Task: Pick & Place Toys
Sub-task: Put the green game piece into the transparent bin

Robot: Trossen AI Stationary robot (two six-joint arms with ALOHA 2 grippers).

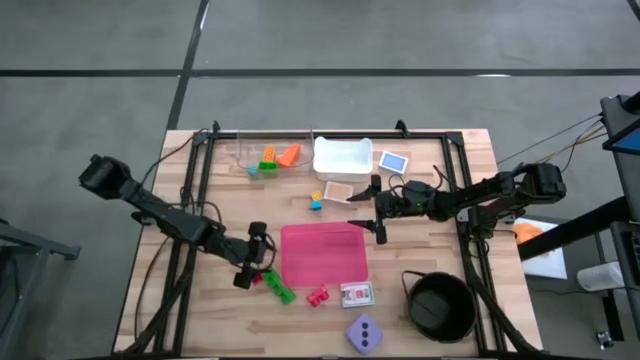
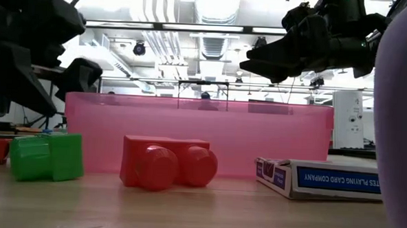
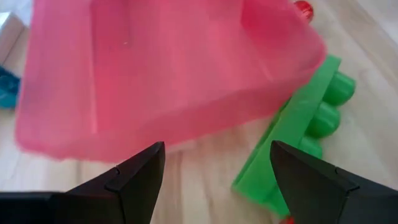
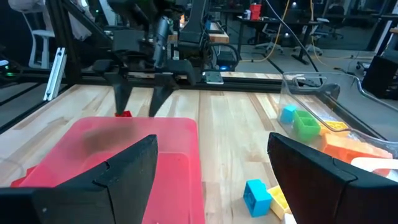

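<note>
One long green plastic brick (image 1: 279, 289) and two red bricks (image 1: 318, 295) are lying beside the pink translucent tray (image 1: 322, 254); left gripper (image 1: 255, 259) and right gripper (image 1: 372, 209) are hovering open, empty.

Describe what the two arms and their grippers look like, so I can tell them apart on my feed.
Both arms are matte black, built of jointed tubular links with bulky round joint housings. The left gripper and right gripper look the same: two flat, dark, wedge-shaped fingers with angular tips. Thin cables trail off the right arm. No markings are visible.
</note>
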